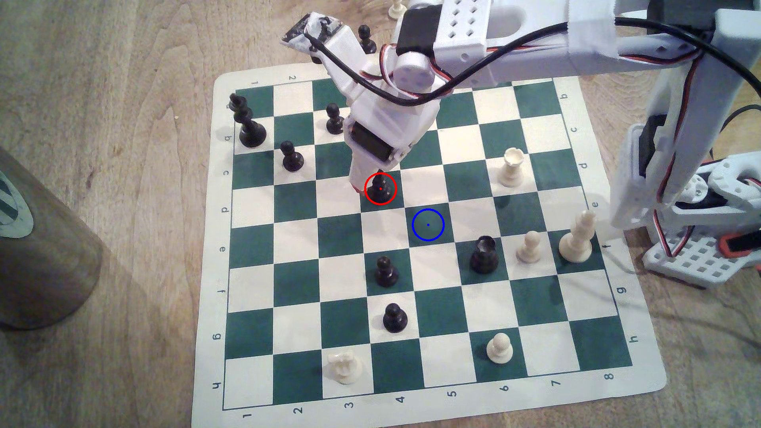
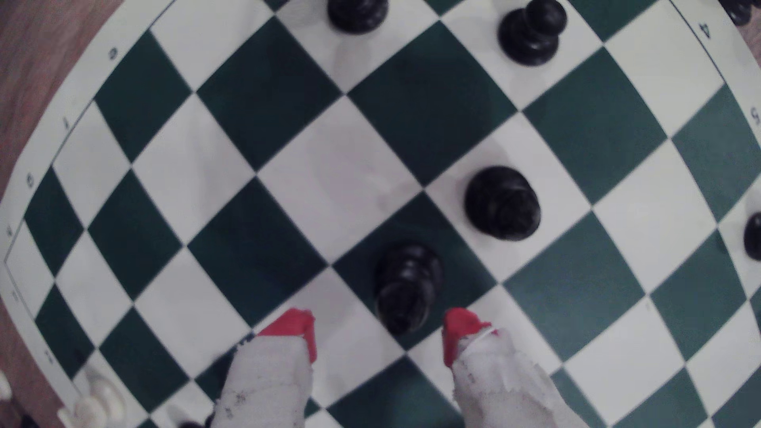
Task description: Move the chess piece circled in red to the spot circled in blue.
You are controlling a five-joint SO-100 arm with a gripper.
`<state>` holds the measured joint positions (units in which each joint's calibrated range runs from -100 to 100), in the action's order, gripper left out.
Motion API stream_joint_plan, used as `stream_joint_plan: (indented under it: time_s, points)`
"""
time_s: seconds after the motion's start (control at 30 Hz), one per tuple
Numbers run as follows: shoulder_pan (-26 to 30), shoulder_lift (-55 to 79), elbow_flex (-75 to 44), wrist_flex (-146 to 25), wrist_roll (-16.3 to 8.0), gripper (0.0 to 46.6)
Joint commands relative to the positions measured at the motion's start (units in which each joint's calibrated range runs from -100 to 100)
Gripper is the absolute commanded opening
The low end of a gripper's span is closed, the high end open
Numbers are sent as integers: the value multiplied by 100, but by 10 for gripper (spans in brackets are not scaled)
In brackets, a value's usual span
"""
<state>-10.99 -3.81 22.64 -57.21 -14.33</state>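
The pincer (image 2: pixel 379 335) gapes wide around the black bishop (image 2: pixel 407 284) on its green square

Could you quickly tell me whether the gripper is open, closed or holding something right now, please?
Gripper: open, holding nothing; its red fingertips stand apart just short of the black bishop, not gripping it.

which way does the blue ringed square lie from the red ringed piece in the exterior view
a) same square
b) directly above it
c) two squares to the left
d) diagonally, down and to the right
d: in the exterior view, the blue-ringed square touches corners with the square under the black piece, down and right.
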Motion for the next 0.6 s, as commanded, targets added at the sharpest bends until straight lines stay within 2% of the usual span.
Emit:
stream_joint_plan:
  time_s: [0.0,0.57]
  points:
    - [-63,-9,-342,86,15,168]
    - [-71,356,-369,217,-68,166]
